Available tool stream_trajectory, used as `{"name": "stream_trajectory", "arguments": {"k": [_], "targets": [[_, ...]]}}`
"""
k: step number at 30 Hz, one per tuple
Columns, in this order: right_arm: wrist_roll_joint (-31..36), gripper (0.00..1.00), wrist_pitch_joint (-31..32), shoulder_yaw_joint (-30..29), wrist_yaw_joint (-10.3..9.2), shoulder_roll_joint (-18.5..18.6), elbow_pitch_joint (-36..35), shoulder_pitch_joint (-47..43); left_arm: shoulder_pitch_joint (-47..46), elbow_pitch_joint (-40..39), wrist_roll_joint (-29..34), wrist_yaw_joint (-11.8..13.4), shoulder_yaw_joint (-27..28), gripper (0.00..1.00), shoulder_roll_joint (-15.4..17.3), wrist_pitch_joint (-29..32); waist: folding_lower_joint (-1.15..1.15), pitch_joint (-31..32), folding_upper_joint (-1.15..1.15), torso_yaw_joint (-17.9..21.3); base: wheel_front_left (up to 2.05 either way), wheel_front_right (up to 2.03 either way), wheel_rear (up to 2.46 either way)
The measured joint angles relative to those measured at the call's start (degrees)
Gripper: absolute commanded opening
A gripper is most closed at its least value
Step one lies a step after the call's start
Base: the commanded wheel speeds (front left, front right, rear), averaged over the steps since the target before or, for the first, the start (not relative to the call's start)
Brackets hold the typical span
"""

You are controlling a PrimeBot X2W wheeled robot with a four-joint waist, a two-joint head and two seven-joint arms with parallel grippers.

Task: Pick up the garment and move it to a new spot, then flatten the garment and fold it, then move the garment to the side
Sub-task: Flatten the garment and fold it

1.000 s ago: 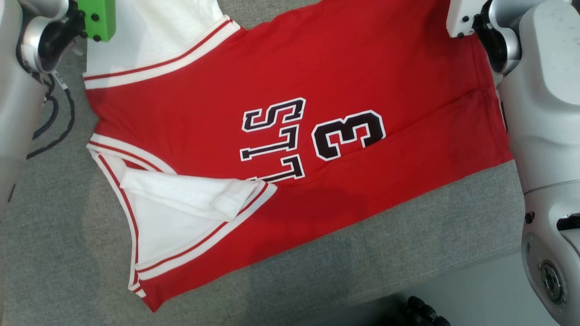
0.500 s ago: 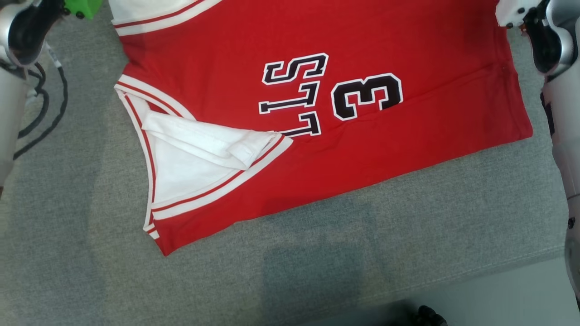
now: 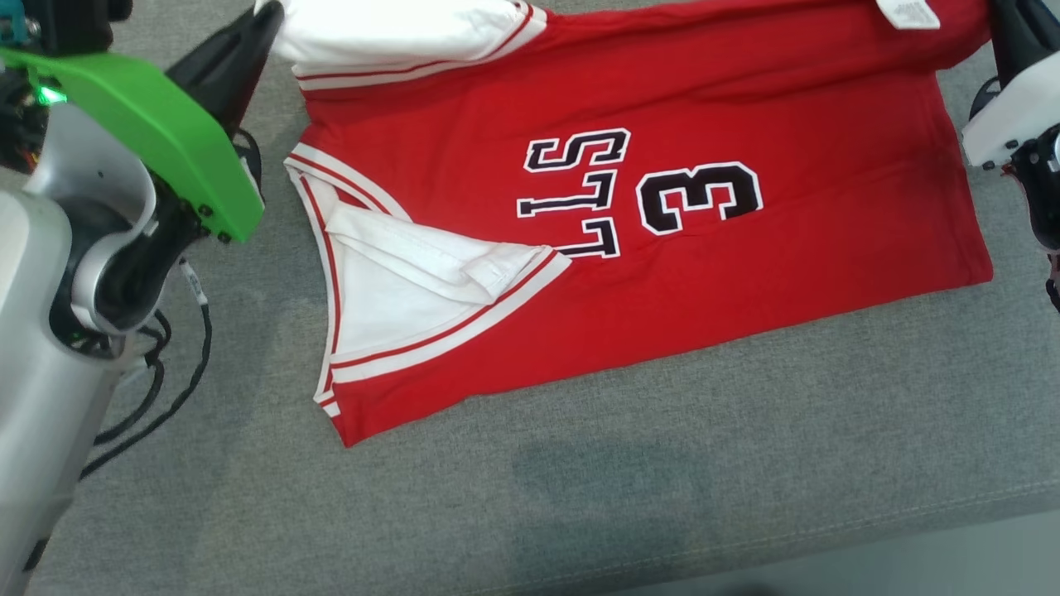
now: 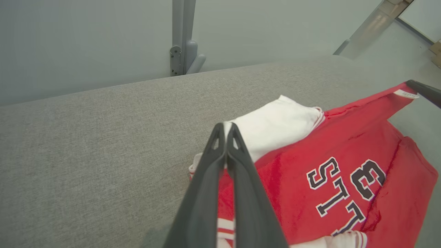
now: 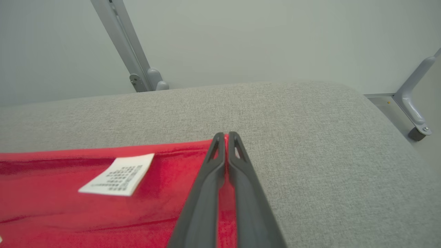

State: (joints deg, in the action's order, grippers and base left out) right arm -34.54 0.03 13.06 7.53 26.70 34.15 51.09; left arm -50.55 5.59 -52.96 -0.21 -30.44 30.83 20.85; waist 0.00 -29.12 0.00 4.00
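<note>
So the red jersey [image 3: 662, 273] is lying spread out on the grey padded table [image 3: 662, 497], print side up with the black 3 and the lettering showing. It sits toward the far edge, with a wide strip of bare fabric along the near edge.

The left gripper [image 4: 226, 124] is pinched tight on the white sleeve [image 4: 275, 124] at the jersey's far left corner, and that sleeve is bunched up in a soft roll. The right gripper [image 5: 226, 135] is clamped on the red fabric at the far right corner, just beside the white care label [image 5: 119, 175], which faces up.

The other white sleeve is folded inside the near armhole. Black cables [image 3: 166, 397] dangle under the left arm's green cover [image 3: 157, 132].
</note>
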Motion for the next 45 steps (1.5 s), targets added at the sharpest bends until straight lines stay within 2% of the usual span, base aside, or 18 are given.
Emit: {"name": "stream_trajectory", "arguments": {"k": [5,15,18,22,31,32,33,34,35,36,37,38,45], "targets": [[-2.98,0.0,-1.15,0.75,0.0,3.27,-2.42,-4.27,8.26,-9.24,-1.79,3.47,1.23,0.0,2.26,-0.24,0.0,1.35,0.0,-1.38,0.0,0.0,0.0],[-6.23,0.0,-2.8,0.05,0.01,6.42,-4.91,-11.55,19.7,-20.2,-3.57,7.87,2.43,0.0,3.77,-2.89,0.0,2.79,0.0,-3.04,0.0,0.0,0.0],[-6.8,0.0,-3.55,-0.7,0.01,7.01,-5.66,-14.23,22.83,-22.63,-3.57,8.2,1.96,0.0,3.78,-4.15,0.0,2.93,0.0,-3.41,0.0,0.0,0.0],[-6.48,0.0,-4.33,-1.26,0.01,7.49,-6.97,-18.01,26.33,-23.71,-3.28,7.44,0.82,0.0,3.21,-6.91,0.0,2.98,0.0,-3.66,0.0,0.0,0.0],[-4.7,0.0,-5.19,-1.92,0.01,6.01,-7.78,-22.76,31.11,-17.3,-1.29,6.03,-1.6,0.0,0.86,-12.13,0.0,2.53,0.0,-3.39,0.0,0.0,0.0],[-4.52,0.35,-5.23,-1.99,0.01,5.84,-7.66,-22.87,31.14,-16.29,-0.94,6.01,-1.8,0.0,0.56,-12.61,0.0,2.53,0.0,-3.38,0.0,0.0,0.0],[-4.53,0.35,-5.25,-2.23,0.01,5.52,-7.48,-22.99,31.22,-15.47,-0.7,5.73,-2.35,0.0,0.38,-12.76,0.0,2.58,0.0,-3.37,0.0,0.0,0.0],[-4.85,0.67,-5.22,-2.65,0.01,5.01,-7.19,-23.14,31.45,-14.69,-0.7,5.69,-2.59,0.0,-0.07,-13.21,0.0,2.67,0.0,-3.36,0.0,0.0,0.0],[-5.86,1.0,-5.27,-3.24,0.0,4.27,-6.97,-23.66,31.82,-13.14,-0.74,5.45,-3.43,0.13,-1.0,-13.34,0.0,2.97,0.0,-3.39,0.0,0.0,0.0],[-6.03,1.0,-5.49,-3.38,0.01,4.19,-6.92,-23.92,32.06,-12.51,-0.73,5.48,-3.61,0.41,-1.37,-13.38,0.0,3.21,0.0,-3.42,0.0,0.0,0.0],[-6.17,1.0,-5.95,-3.68,0.0,4.19,-6.94,-24.16,32.28,-11.92,-0.73,5.7,-3.76,0.92,-1.7,-13.48,0.0,3.5,0.0,-3.44,0.0,0.0,0.0],[-6.33,1.0,-6.62,-4.14,0.0,4.17,-7.01,-24.47,32.43,-11.4,-0.46,5.95,-4.04,1.0,-1.93,-13.84,0.0,3.85,0.0,-3.47,0.0,0.0,0.0],[-6.41,1.0,-12.24,-6.24,0.0,2.65,-9.03,-27.83,34.74,-9.83,0.85,9.09,-3.09,1.0,-4.94,-19.7,0.0,7.55,0.0,-3.59,0.0,0.0,0.0]]}}
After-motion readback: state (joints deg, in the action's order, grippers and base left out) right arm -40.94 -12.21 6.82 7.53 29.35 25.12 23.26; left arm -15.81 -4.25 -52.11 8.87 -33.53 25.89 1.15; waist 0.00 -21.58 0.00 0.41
